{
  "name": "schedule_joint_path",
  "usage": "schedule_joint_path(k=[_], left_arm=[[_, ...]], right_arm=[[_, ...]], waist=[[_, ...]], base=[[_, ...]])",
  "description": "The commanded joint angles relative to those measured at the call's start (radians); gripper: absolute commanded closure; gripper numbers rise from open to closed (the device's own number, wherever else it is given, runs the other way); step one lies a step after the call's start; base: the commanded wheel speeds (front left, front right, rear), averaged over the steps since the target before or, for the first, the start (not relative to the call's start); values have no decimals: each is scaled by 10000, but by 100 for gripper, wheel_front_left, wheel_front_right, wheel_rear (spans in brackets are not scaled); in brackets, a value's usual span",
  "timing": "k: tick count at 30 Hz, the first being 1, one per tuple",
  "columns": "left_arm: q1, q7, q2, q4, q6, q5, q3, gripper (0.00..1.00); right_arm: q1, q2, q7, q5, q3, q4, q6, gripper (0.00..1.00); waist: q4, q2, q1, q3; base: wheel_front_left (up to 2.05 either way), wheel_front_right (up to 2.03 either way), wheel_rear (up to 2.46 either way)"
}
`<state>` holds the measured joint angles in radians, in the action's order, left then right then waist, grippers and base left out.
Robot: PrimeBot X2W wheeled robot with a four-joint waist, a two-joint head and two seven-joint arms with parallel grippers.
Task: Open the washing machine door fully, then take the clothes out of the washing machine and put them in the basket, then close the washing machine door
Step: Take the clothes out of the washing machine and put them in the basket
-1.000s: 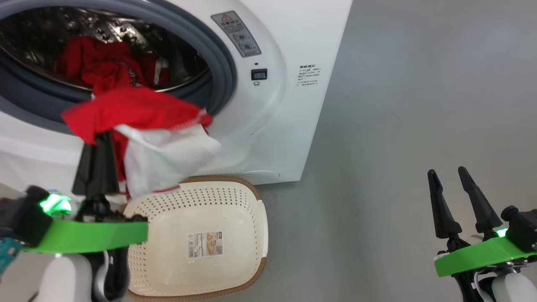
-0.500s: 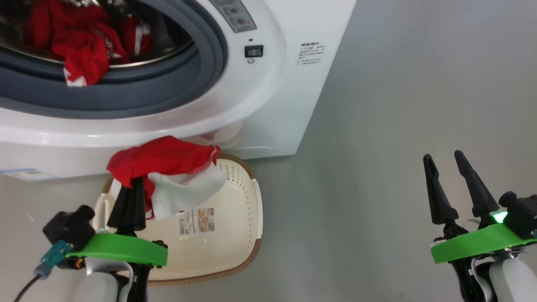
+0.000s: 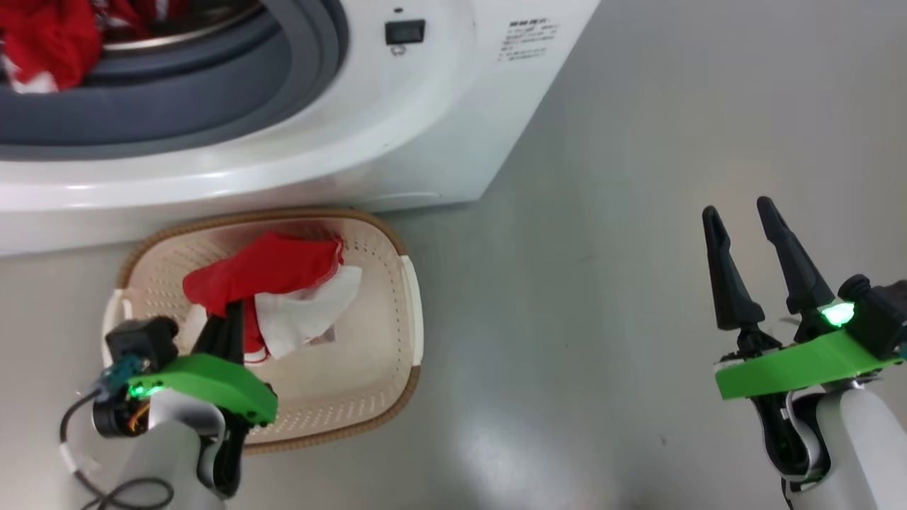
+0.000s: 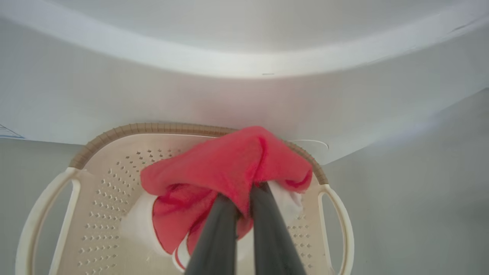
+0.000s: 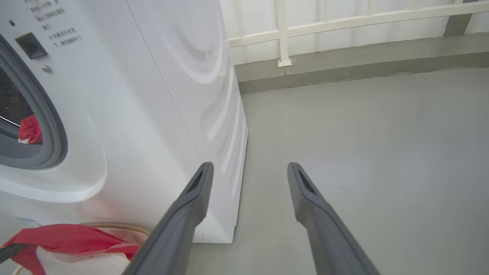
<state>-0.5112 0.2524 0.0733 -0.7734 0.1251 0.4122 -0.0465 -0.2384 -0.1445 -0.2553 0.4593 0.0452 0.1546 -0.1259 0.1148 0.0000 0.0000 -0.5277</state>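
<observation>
Far left, up behind the basket [image 3: 354,354], there's a heap of red clothes [image 3: 42,42] lying in the drum, one flap of it lolling over the grey rubber ring [image 3: 177,106] of the washing machine [image 3: 425,127], so there's more to fetch. Over the basket's near left corner sits the left gripper [image 3: 228,319], its two dark fingers pinched tight together on a bunched fold of a red garment [image 3: 273,273]. The rest of that piece, red on top with a white panel, sags from the fingers down into the basket and looks to be still clear of the bottom. It's limp, light stuff by the look of it: no stiffness, nothing to break, it'll drape and slide wherever it's let go, and a loose edge could catch on the woven rim or that rubber ring. Best taken, I'd say, just as it is here, by a thick gathered fold rather than a single thin edge. Well off to the right of the basket, over bare grey floor [image 3: 602,283], the right gripper [image 3: 738,207] hangs with its fingers spread wide and nothing between them
</observation>
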Motion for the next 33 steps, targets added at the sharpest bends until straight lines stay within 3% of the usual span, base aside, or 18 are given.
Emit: schedule_joint_path(k=[1,18,33], left_arm=[[-276,93,304,-248,56,-137,110,100],[-2372,93,582,-3380,-16,-1366,-180,100],[-2634,93,640,-4315,-167,-1552,-118,100]], right_arm=[[-103,-53,-65,36,223,-239,-48,0],[-747,53,-65,111,479,-349,-48,0],[-824,-42,-65,57,639,-370,-48,0]], waist=[[234,0,0,-541],[558,0,0,-1865],[604,0,0,-2016]], base=[[0,0,0],[0,0,0],[0,0,0]])
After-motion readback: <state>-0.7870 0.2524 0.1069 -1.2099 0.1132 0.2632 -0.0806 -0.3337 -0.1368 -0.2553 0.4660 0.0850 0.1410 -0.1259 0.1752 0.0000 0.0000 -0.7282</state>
